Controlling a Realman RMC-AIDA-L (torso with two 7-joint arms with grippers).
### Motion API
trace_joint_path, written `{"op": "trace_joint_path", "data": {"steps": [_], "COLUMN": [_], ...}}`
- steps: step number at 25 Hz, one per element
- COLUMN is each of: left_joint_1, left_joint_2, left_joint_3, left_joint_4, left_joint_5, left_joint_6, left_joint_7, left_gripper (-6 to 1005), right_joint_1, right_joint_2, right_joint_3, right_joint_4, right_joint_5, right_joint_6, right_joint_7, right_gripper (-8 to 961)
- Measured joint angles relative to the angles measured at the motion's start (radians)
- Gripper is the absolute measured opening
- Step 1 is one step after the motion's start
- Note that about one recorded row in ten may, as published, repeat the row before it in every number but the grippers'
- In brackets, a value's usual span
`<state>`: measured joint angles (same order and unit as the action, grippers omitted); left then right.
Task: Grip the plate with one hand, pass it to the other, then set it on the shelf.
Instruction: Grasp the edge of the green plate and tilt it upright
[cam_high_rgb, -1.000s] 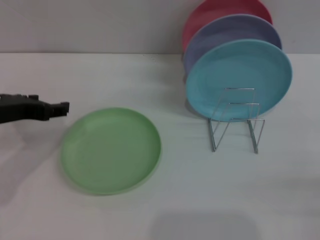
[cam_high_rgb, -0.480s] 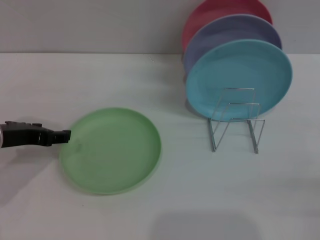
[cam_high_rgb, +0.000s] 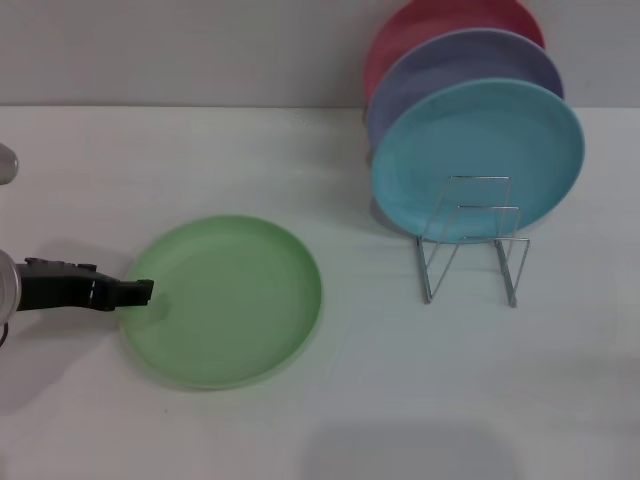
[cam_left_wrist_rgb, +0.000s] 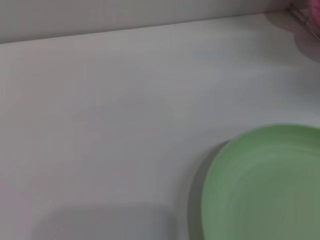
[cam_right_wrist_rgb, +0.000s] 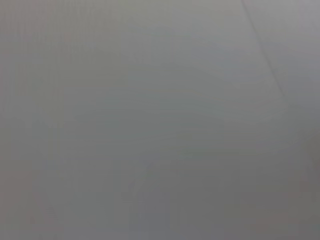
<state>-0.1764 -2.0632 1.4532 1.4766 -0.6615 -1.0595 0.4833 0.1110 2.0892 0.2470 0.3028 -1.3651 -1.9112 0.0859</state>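
The light green plate (cam_high_rgb: 225, 300) lies flat on the white table, left of centre in the head view. It also shows in the left wrist view (cam_left_wrist_rgb: 265, 185). My left gripper (cam_high_rgb: 140, 292) comes in low from the left edge, its black tip at the plate's left rim. The wire shelf (cam_high_rgb: 470, 245) stands at the right with its front slots empty. My right gripper is out of view; the right wrist view shows only a plain grey surface.
A sky-blue plate (cam_high_rgb: 478, 160), a lavender plate (cam_high_rgb: 460, 70) and a red plate (cam_high_rgb: 440, 25) stand upright in the back of the rack. The grey wall runs behind the table.
My left gripper has moved down toward the front and slightly right, from beside the plate's far-left edge to its left rim. The plate has not moved.
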Motion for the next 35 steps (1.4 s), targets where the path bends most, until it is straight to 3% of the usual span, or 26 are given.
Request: {"op": "trace_joint_path", "data": {"steps": [17, 35], "left_joint_1": [-0.002, -0.033], "left_joint_2": [0.000, 0.002], "left_joint_3": [-0.003, -0.002], "left_joint_4": [0.005, -0.073], "left_joint_5": [0.002, 0.003], "left_joint_6": [0.000, 0.005], "left_joint_7": [0.000, 0.000], "left_gripper": [758, 740], "right_joint_1": [0.000, -0.001], "right_joint_2": [0.000, 0.000], "right_joint_3": [0.000, -0.010], "right_joint_4": [0.000, -0.003], "right_joint_5": [0.000, 0.000], "right_joint_6": [0.002, 0.015], "right_joint_7": [0.000, 0.000], "right_gripper": [834, 834]}}
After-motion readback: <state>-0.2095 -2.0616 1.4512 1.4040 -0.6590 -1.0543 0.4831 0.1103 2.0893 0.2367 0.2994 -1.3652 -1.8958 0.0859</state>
